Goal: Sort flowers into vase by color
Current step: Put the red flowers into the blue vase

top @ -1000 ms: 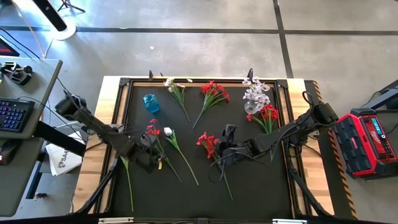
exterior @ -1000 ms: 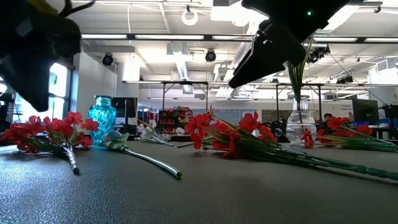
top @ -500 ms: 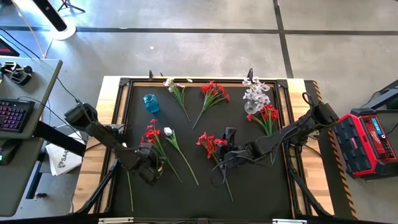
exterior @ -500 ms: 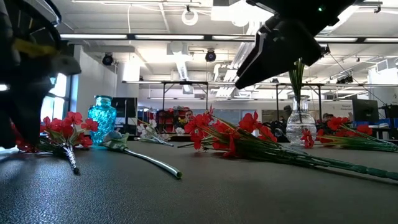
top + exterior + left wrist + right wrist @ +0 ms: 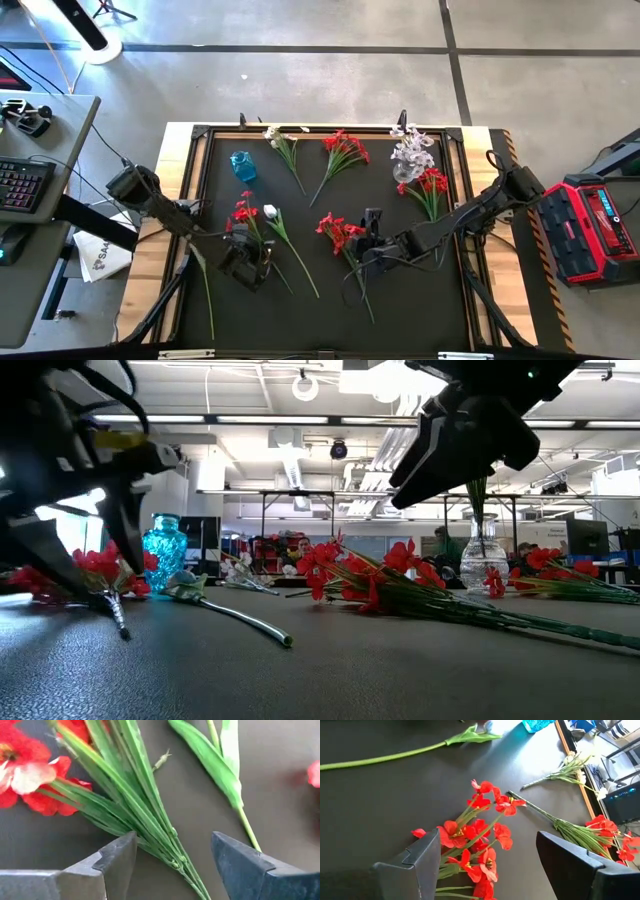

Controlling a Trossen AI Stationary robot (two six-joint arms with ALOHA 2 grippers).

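Fingers of my left gripper spread wide around a red flower sprig's stem, lower left; my right gripper gapes over another red sprig, centre.

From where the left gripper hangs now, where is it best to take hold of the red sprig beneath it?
Probably grip the red sprig where its green stems bunch into one narrow bundle, below the blossoms. Come straight down: the left gripper is open with a finger on each side of that bundle.
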